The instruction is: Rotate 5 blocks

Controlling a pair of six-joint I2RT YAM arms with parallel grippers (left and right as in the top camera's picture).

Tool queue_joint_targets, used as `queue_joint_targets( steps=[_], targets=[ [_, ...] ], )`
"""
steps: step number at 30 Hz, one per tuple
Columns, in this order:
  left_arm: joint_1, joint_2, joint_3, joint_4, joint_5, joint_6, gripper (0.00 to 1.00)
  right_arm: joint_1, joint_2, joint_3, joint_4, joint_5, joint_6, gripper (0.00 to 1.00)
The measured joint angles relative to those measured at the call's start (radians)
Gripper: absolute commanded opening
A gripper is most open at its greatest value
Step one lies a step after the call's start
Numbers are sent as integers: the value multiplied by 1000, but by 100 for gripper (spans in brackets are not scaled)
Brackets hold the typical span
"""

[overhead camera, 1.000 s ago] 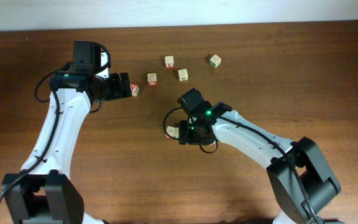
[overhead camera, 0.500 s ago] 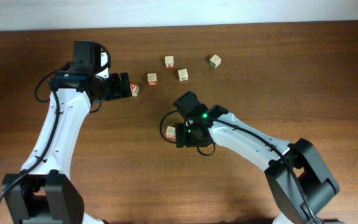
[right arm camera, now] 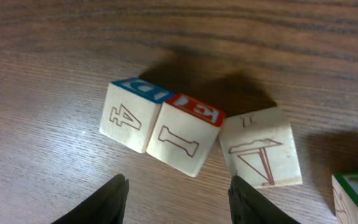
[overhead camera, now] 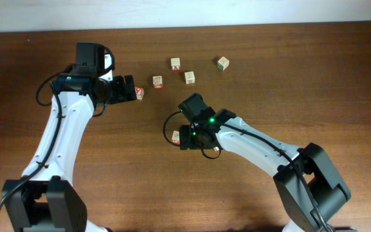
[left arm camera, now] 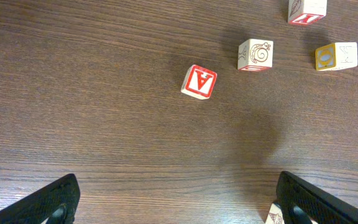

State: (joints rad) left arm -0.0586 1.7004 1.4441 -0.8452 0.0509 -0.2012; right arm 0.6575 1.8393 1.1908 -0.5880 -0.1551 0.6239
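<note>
In the right wrist view three blocks lie in a touching row: a blue-topped cube (right arm camera: 132, 115) with a "4" on its side, a red-topped cube (right arm camera: 184, 134), and a pale cube (right arm camera: 263, 149) with red print. A green-edged cube (right arm camera: 356, 196) shows at the right border. My right gripper (right arm camera: 182, 202) hovers open just in front of the row, with nothing between its fingers. From overhead the right gripper (overhead camera: 185, 136) hides most of this cluster; one pale cube (overhead camera: 176, 136) shows. My left gripper (overhead camera: 129, 90) stands wide open beside the red-faced cube (overhead camera: 139, 93).
Further cubes lie at the back of the table: the red "X" cube (overhead camera: 175, 63), a red-print cube (overhead camera: 158, 82), a pale cube (overhead camera: 189, 77) and a green-print cube (overhead camera: 222, 62). In the left wrist view the red-faced cube (left arm camera: 199, 81) lies ahead of the left gripper (left arm camera: 179, 211).
My right gripper has slid a little to the left over the block cluster, and the visible pale cube has not moved. The left arm has not moved.
</note>
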Motion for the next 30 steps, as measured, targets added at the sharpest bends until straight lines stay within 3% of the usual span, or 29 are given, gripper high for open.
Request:
queue_joint_targets(
  steps=[17,30],
  targets=[
    [0,0,0,0,0,0,99,-67,19,25,-27,129,-94,53],
    [0,0,0,0,0,0,99,-67,26,26,-61,-3,-100,53]
  ],
)
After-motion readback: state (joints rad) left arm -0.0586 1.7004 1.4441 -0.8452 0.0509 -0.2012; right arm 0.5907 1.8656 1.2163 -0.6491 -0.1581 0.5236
